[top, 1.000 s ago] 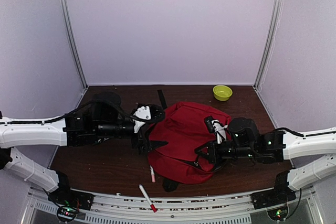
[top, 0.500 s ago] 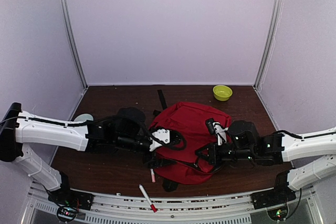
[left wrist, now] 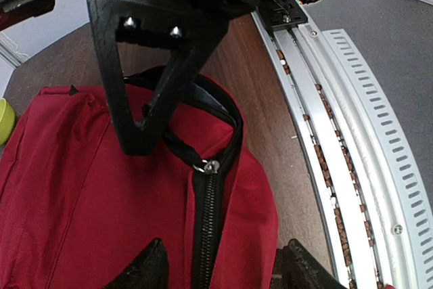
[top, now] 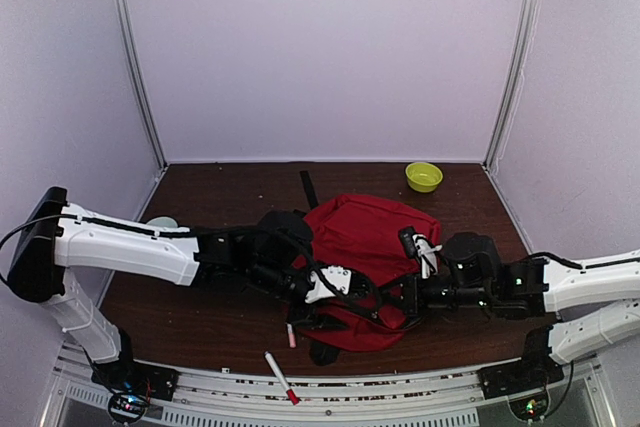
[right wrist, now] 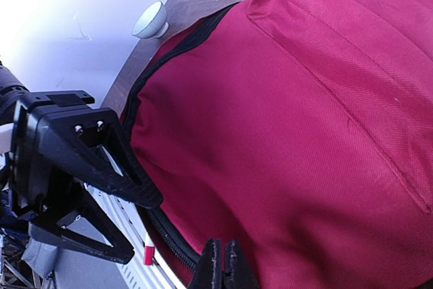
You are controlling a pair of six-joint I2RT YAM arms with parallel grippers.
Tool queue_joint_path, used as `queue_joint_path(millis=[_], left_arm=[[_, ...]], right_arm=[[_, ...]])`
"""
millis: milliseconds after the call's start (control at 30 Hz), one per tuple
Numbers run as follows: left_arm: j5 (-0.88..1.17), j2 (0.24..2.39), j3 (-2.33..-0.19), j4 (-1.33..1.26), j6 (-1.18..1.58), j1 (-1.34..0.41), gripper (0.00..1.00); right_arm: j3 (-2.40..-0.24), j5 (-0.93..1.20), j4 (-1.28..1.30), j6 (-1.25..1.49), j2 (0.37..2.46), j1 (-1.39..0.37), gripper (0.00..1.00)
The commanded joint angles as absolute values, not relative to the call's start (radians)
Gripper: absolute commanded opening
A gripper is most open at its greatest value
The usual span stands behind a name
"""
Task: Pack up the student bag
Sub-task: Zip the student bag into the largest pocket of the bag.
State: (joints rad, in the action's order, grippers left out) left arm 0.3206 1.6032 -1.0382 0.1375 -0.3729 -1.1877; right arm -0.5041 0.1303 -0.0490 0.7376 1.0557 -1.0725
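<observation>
The student bag (top: 372, 237) is a red backpack lying flat mid-table. Its black zipper (left wrist: 203, 235) runs along the near edge, with the slider (left wrist: 211, 165) and a black pull cord. My left gripper (top: 345, 299) is open; it (left wrist: 226, 272) straddles the zipper just above the fabric. My right gripper (top: 397, 299) faces it. It (right wrist: 222, 262) is shut at the bag's zip edge, and in the left wrist view (left wrist: 139, 143) its tip meets the pull cord. What it pinches is hidden by the fingers.
A yellow-green bowl (top: 423, 176) stands at the back right. A pale bowl (top: 160, 222) sits behind my left arm and shows in the right wrist view (right wrist: 150, 20). A pink marker (top: 291, 332) lies by the bag. A red-capped marker (top: 281, 378) lies on the front rail (left wrist: 352, 133).
My left arm has swung right, from the bag's left side to its near edge, and its open gripper now faces my right gripper. My right gripper has stayed shut at the bag's edge.
</observation>
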Motion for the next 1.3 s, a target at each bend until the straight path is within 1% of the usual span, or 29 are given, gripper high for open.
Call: queue_joint_path(millis=[0, 200, 233, 300, 367, 433, 500, 733, 867, 967, 1267], left_arm=[[0.350, 1.613, -1.067, 0.159, -0.398, -1.190, 0.59], [0.345, 1.664, -1.080, 0.182, -0.405, -1.190, 0.56], [0.337, 1.670, -1.080, 0.180, -0.410, -1.190, 0.54], [0.324, 1.680, -1.081, 0.178, -0.419, -1.190, 0.42], [0.313, 1.687, -1.091, 0.188, -0.427, -1.190, 0.24], [0.307, 1.694, -1.112, 0.217, -0.430, -1.190, 0.08], [0.303, 1.702, -1.133, 0.246, -0.431, -1.190, 0.00], [0.252, 1.674, -1.110, 0.226, -0.419, -1.189, 0.00], [0.229, 1.636, -1.083, 0.192, -0.400, -1.179, 0.00], [0.224, 1.604, -1.057, 0.171, -0.389, -1.168, 0.00], [0.232, 1.499, -0.967, 0.114, -0.365, -1.140, 0.00]], right_arm=[[-0.464, 0.098, -0.061, 0.762, 0.984, -1.068, 0.00], [-0.444, 0.090, -0.038, 0.775, 0.943, -1.066, 0.00], [-0.440, 0.090, -0.037, 0.778, 0.939, -1.067, 0.00], [-0.435, 0.087, -0.036, 0.783, 0.932, -1.066, 0.00], [-0.431, 0.085, -0.034, 0.789, 0.928, -1.067, 0.00], [-0.430, 0.084, -0.030, 0.793, 0.925, -1.067, 0.00], [-0.428, 0.084, -0.024, 0.796, 0.923, -1.066, 0.00], [-0.421, 0.075, 0.032, 0.802, 0.885, -1.067, 0.00], [-0.404, 0.027, 0.100, 0.806, 0.837, -1.067, 0.00], [-0.378, -0.009, 0.148, 0.821, 0.798, -1.061, 0.00], [-0.298, -0.029, 0.204, 0.864, 0.732, -1.005, 0.00]])
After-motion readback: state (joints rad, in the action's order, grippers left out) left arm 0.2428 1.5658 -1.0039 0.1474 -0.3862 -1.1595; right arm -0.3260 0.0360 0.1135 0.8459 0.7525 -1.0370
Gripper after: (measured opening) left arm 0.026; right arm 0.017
